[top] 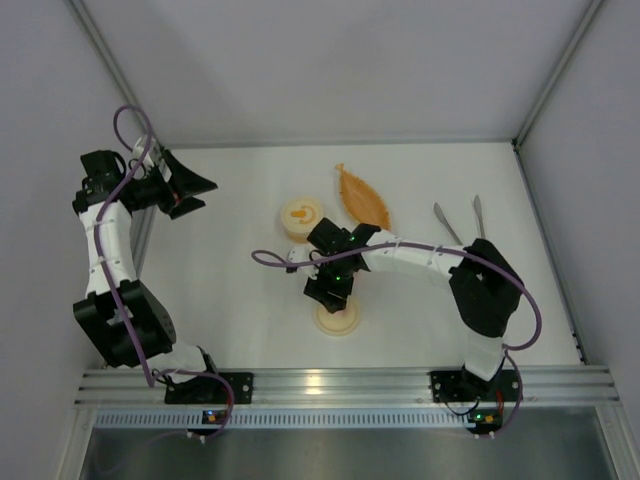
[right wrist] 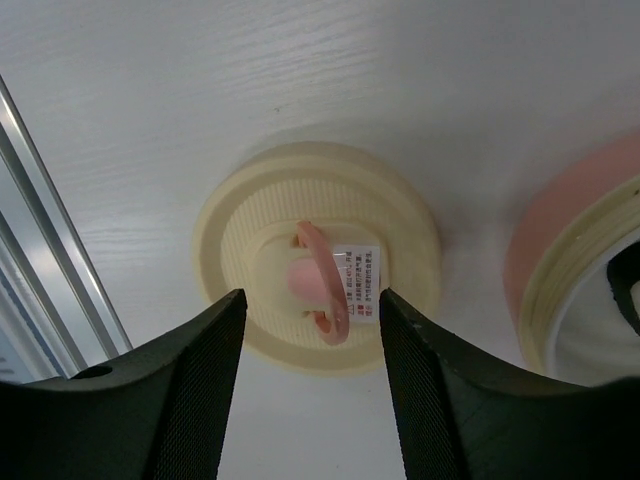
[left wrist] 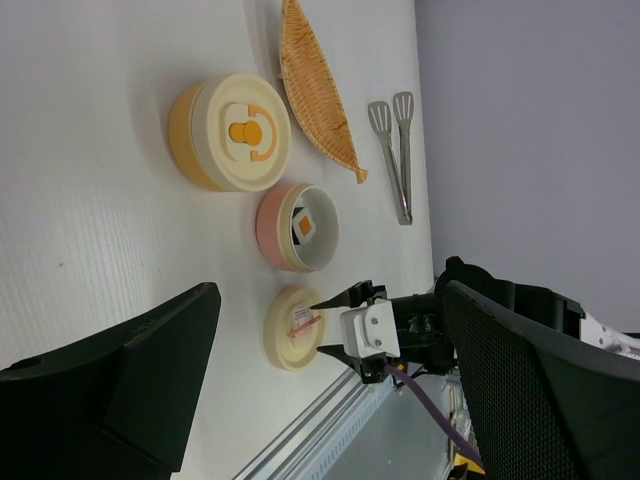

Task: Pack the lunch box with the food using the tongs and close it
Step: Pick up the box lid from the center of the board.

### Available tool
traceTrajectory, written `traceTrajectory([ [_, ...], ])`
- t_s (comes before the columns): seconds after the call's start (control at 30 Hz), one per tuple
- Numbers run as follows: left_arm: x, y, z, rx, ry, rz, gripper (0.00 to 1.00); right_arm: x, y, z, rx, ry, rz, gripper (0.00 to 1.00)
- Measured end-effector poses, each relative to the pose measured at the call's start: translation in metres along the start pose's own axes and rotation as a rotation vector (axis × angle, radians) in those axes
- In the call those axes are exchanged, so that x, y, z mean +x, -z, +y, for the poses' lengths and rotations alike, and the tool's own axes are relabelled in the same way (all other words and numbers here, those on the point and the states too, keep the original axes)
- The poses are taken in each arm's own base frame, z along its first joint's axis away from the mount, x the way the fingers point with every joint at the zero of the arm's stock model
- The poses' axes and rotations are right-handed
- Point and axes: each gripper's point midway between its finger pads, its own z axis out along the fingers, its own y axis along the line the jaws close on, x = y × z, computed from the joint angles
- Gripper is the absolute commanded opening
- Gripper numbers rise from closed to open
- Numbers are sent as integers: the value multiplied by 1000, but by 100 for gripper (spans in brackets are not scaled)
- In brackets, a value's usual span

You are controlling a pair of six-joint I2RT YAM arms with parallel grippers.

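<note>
The lunch box is a round pink bowl standing open; in it lies a white food piece with a dark rim and an orange centre. Its cream lid rests flat on the table near the front rail, pink handle upright. My right gripper is open, one finger on each side of that handle and neither touching it. In the top view the right gripper hides the bowl. The tongs lie untouched at the right. My left gripper is open and empty, far left.
An orange container with a cream lid stands behind the lunch box. A woven orange boat-shaped dish lies next to it. The metal front rail runs close to the cream lid. Walls enclose the table on three sides.
</note>
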Motion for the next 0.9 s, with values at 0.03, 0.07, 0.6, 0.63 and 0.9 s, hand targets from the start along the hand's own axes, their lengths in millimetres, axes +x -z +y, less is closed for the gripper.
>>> traceTrajectory([
  [0.03, 0, 0, 0, 0, 0, -1, 98, 3, -3, 2, -5, 2, 9, 55],
  [0.07, 0, 0, 0, 0, -1, -1, 98, 5, -5, 3, -8, 4, 16, 55],
  [0.6, 1, 1, 1, 0, -4, 0, 98, 27, -15, 10, -29, 90, 48, 0],
  [0.63, 1, 1, 2, 0, -2, 1, 98, 29, -13, 12, -32, 97, 49, 0],
  [0.9, 3, 0, 2, 8, 1, 6, 98, 15, 43, 16, 17, 272, -16, 0],
])
